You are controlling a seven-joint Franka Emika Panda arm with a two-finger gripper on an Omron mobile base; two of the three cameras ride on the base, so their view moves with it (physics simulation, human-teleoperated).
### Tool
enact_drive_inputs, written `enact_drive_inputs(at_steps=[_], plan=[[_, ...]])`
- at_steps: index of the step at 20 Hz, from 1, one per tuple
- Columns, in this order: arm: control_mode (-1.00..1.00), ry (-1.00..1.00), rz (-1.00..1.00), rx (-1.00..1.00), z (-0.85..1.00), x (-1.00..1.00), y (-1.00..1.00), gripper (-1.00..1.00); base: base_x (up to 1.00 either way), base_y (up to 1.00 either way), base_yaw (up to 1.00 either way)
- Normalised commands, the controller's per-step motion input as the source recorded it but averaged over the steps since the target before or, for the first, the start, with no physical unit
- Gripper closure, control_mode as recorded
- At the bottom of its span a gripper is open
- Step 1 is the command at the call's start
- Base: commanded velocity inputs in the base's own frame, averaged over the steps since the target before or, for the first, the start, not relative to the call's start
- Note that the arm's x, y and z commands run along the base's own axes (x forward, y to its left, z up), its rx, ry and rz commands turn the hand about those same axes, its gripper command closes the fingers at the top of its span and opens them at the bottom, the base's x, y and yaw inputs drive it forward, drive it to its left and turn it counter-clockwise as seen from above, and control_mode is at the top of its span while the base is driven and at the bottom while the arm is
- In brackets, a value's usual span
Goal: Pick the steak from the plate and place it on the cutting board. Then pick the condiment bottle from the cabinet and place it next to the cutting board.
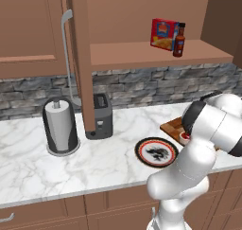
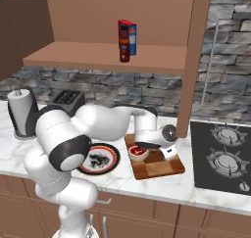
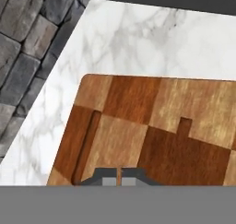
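The steak (image 2: 138,153) lies on the left part of the checkered cutting board (image 2: 158,169), and its red edge (image 1: 185,138) peeks out beside my arm. Just left of the board, the plate (image 2: 100,159) (image 1: 156,152) has nothing on it. My gripper (image 2: 172,153) hangs low over the board, to the right of the steak and apart from it. In the hand view its fingertips (image 3: 119,176) are shut together with nothing between them, over the board (image 3: 152,117). The condiment bottle (image 1: 179,40) (image 2: 124,45) stands upright on the open cabinet shelf (image 1: 142,55).
A red and yellow box (image 1: 163,34) stands right beside the bottle. A toaster (image 1: 102,115) and a paper towel roll (image 1: 60,126) sit on the counter to the left. The stove (image 2: 223,156) lies right of the board. A cabinet side panel (image 2: 192,60) comes down near the board's far corner.
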Motion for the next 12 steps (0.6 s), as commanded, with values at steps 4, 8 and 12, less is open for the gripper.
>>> enact_drive_inputs(at_steps=[4, 8, 12], plan=[[-1.00, 0.00, 0.00, -0.05, 0.42, -0.16, 0.13, -1.00, 0.00, 0.00, 0.00], [-1.00, 0.00, 0.00, -0.04, 0.42, -0.18, 0.05, -1.00, 0.00, 0.00, 0.00], [-1.00, -0.03, 0.00, -0.04, 0.42, -0.25, 0.12, -1.00, 0.00, 0.00, 0.00]])
